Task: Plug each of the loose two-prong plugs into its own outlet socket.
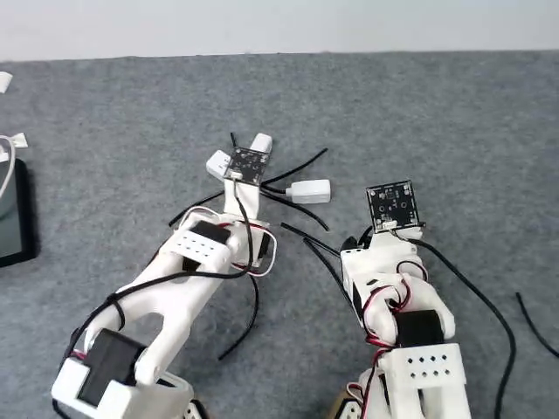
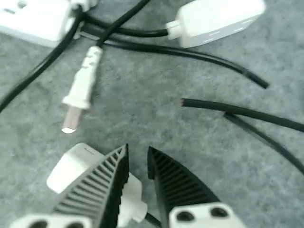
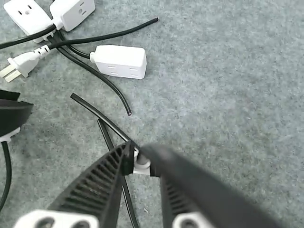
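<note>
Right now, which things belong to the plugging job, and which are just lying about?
Job: loose two-prong plug; white outlet sockets; second plug, clamped in right gripper.
Lying about: dark flat device at the table edge; white cable beside it.

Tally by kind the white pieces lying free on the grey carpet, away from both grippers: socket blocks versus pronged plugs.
White rectangular socket blocks: 3
White two-prong plug: 1
Total: 4
Not counted: small white piece in the right gripper.
</note>
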### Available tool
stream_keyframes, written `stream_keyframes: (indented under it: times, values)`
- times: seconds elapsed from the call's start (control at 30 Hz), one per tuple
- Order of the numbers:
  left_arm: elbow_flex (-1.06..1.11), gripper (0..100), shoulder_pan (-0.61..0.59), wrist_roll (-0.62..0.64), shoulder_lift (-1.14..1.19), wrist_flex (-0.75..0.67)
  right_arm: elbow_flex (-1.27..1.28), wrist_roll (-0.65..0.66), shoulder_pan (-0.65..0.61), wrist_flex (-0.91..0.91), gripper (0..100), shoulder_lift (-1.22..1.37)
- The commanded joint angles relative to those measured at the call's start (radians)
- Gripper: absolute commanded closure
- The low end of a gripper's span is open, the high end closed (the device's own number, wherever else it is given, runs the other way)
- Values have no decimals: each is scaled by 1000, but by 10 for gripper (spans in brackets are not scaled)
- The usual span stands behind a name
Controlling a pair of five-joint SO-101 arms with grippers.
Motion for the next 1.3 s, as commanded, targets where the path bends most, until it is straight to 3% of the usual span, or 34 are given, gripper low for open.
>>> stream_keyframes:
  times: [0.0, 0.17, 0.6, 0.97, 1.27]
  values:
    - [-28, 986, -72, 12, 0, 104, -48, -5, -1, -22, 991, 2]
    - [18, 986, -120, 38, -74, 186, -48, -3, -1, -22, 991, 2]
    - [374, 985, -130, 46, -621, 184, -46, -3, -1, -22, 991, 2]
    - [237, 986, -167, 5, -296, 175, -46, -2, -27, -18, 991, 2]
    - [231, 985, -167, 11, -324, 207, -44, -2, -25, -16, 991, 2]
